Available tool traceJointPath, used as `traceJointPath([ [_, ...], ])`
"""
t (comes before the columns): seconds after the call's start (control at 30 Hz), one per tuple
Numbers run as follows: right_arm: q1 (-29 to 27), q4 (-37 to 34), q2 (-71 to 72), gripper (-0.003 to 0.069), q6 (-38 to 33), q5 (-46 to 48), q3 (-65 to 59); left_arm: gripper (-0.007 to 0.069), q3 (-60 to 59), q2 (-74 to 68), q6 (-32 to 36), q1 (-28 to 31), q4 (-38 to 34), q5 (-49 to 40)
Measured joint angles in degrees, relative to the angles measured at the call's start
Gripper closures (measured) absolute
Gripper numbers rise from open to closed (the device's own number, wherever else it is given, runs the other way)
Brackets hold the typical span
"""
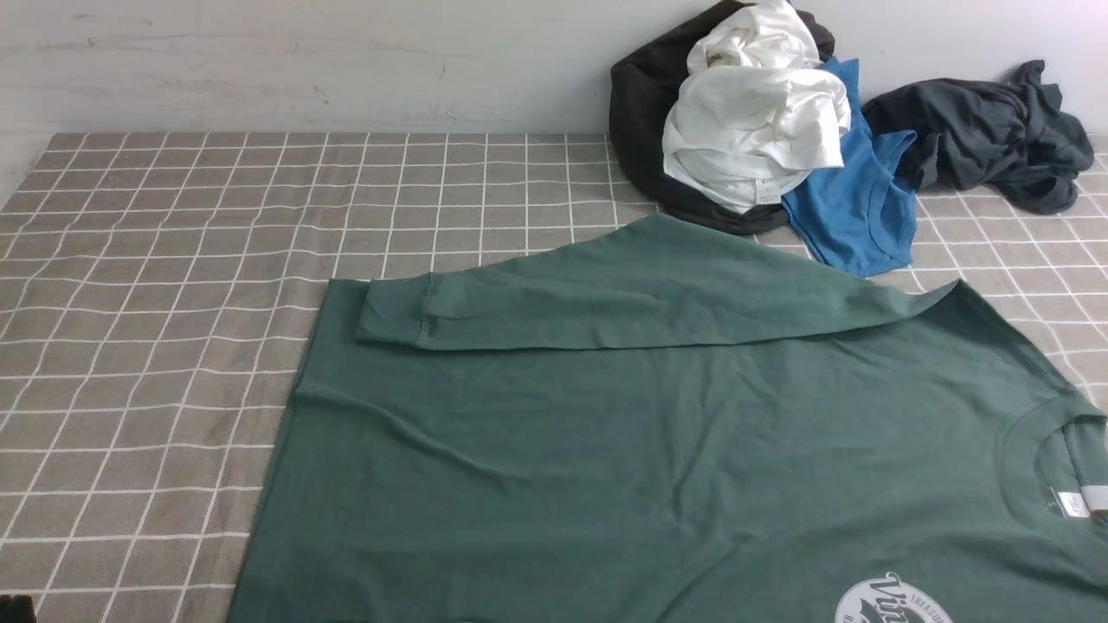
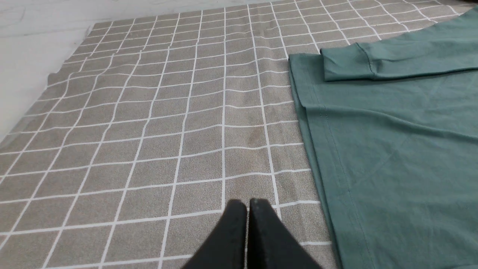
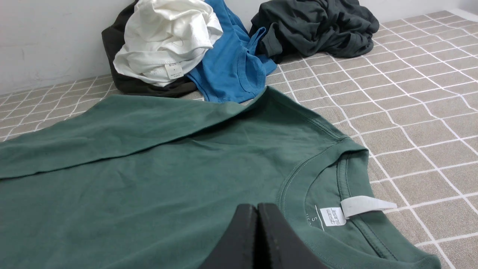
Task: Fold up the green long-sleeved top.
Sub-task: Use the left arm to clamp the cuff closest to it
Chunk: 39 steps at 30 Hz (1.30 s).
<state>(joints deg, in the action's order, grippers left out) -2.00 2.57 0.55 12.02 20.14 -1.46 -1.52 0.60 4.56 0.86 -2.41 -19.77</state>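
Green long-sleeved top [image 1: 658, 450] is spread logo-up on the table [image 1: 173, 260], neck toward my right and hem toward my left, with 1 sleeve [image 1: 623, 303] laid across the far side of the body. Both of my hands are pressed together and holding nothing. My left hand [image 2: 247, 203] is over bare table just beside the hem, and my right hand [image 3: 257, 207] is above the chest near the collar [image 3: 317, 164].

Stuff I think could bite me from here:

- That sleeve is only resting there. Lift the far edge too fast and I reckon it slides off and undoes itself.
- The blue shirt [image 1: 853, 208] sits right up against the far shoulder, so a sloppy pinch there could drag it into the fold.
- Grabbing only 1 layer at the hem would leave the back behind and bunch everything up.
- The near sleeve is out of frame, so I can't tell how it lies.
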Motion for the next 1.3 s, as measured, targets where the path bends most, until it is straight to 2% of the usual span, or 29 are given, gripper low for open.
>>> traceJointPath([
  [0.9, 0.0, 0.0, 0.0, 0.0675, 0.0, 0.0, 0.0, 0.0631, 0.0, 0.0, 0.0, 0.0, 0.0, 0.0],
  [1.1, 0.0, 2.6, 0.0, 0.0675, -3.8, 0.2, 0.0, 0.0631, 0.0, 0.0, 0.0, 0.0, 0.0, 0.0],
  [1.3, 0.0, 3.1, 0.0, 0.0675, -4.0, 0.2, 0.0, 0.0631, 0.0, 0.0, 0.0, 0.0, 0.0, 0.0],
])
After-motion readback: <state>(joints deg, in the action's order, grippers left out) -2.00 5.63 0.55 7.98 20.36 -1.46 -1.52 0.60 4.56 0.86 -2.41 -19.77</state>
